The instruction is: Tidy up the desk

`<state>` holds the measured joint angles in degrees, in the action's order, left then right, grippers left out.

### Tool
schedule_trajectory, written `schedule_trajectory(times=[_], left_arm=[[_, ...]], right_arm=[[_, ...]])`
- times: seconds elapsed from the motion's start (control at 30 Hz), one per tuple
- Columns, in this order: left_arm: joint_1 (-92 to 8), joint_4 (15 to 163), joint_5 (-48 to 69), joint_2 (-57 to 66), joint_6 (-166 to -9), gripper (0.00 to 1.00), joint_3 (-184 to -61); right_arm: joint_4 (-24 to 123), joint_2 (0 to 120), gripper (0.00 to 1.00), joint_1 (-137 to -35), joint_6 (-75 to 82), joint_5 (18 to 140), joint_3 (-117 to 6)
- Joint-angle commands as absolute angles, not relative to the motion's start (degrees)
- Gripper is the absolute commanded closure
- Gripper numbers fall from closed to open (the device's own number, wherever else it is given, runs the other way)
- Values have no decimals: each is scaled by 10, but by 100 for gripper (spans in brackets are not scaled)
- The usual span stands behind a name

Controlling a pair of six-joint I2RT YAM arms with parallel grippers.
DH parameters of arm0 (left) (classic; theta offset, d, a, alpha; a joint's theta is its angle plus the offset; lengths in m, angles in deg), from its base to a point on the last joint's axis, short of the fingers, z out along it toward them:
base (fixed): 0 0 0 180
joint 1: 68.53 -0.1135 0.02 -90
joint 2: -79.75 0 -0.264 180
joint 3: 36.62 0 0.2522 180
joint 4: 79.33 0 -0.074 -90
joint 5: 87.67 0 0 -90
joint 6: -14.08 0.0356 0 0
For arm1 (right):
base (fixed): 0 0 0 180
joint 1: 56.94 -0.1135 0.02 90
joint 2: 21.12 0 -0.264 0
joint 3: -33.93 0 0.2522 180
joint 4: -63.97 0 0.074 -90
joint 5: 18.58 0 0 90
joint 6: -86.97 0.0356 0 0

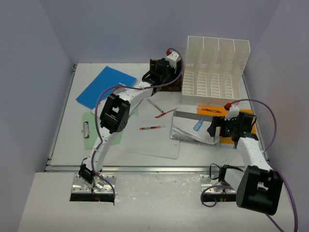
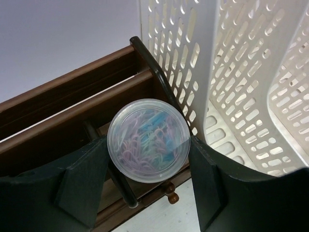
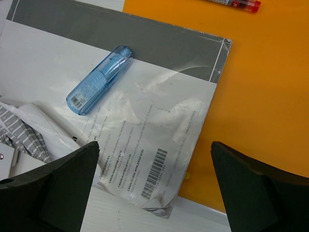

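The white rectangular table (image 1: 63,140) with a metal rail along its near edge fills the scene under both arms, with stationery spread across it. At its far right stands a white slotted plastic file rack (image 1: 215,72). A flat blue folder (image 1: 106,87) lies far left and a flat orange folder (image 3: 270,87) lies near right. On the orange folder rests a silver-grey plastic mailing envelope (image 3: 159,130). Just beside the rack sits a dark brown wooden pen organizer (image 2: 63,121).

The left gripper (image 2: 148,145) pinches a round clear plastic container (image 2: 147,140) of coloured bands, one finger on each side, above the organizer's compartments. The step in hand looks like stowing this container. The next move calls for lowering it into a compartment wide enough, then spreading the fingers. Whether it fits is hard to judge, and the rack wall is close on the right.

The right gripper (image 3: 154,159) is spread wide and empty above the envelope. A translucent blue correction-tape dispenser (image 3: 99,79) lies on the envelope, likely its next pick. Two red pens (image 1: 152,127) lie loose mid-table.

The envelope's small print beside a barcode seems to begin "CANON"; the rest is too small to read. The dispenser's barcode label is also unreadable.
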<state>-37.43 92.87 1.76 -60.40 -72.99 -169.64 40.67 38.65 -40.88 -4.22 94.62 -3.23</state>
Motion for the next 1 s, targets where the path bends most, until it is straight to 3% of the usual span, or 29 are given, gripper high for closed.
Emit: schedule_trajectory(times=[0.0, 0.4, 0.53, 0.67, 0.77, 0.83, 0.97], left_arm=[[-382, 943, 6, -555, -787, 35, -1718], [-377, 870, 29, -371, -821, 19, -1568], [-377, 837, 27, -294, -826, 18, -1486], [-377, 800, 24, -224, -848, 15, -1415], [-377, 760, -51, -190, -883, 15, -1387], [-378, 725, -114, -171, -901, 15, -1371], [-380, 708, -169, -129, -915, 13, -1326]], right_arm=[[421, 378, 1, -405, -22, 957, -55], [418, 337, 2, -408, 108, 907, -69], [372, 334, 12, -435, 129, 903, -101], [322, 350, 19, -512, 186, 813, -125], [311, 372, 24, -590, 230, 746, -134], [308, 399, 33, -616, 258, 717, -146], [251, 491, 35, -639, 280, 676, -202]])
